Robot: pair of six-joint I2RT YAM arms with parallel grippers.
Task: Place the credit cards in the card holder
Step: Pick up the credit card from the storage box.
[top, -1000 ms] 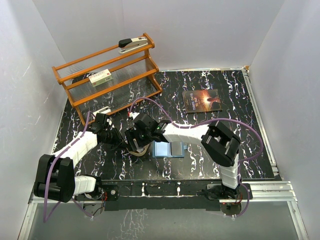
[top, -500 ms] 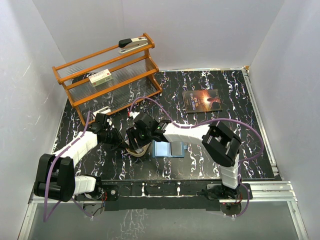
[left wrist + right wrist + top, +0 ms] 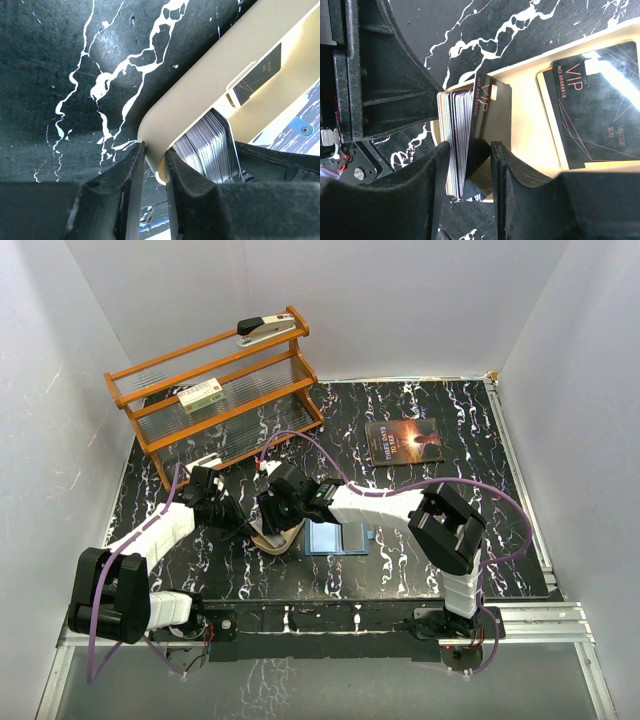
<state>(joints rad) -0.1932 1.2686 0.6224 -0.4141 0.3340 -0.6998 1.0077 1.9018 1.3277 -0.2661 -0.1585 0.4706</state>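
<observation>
Credit cards [image 3: 457, 130], an upright black-fronted stack, stand inside right claw [image 3: 469, 150], grip unclear; left claw [image 3: 155, 152] pinches tray [image 3: 200, 90].

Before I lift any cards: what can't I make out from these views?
Right wrist: whether the right end effector grips the credit cards, and how many; its fingers cover the stack's lower part.
Left wrist: the left end effector, clamped on the tan tray rim, blocks the stack's base.
Top external: both end effectors hide the tray's contents; the card holder is too small to show its pockets.
</observation>
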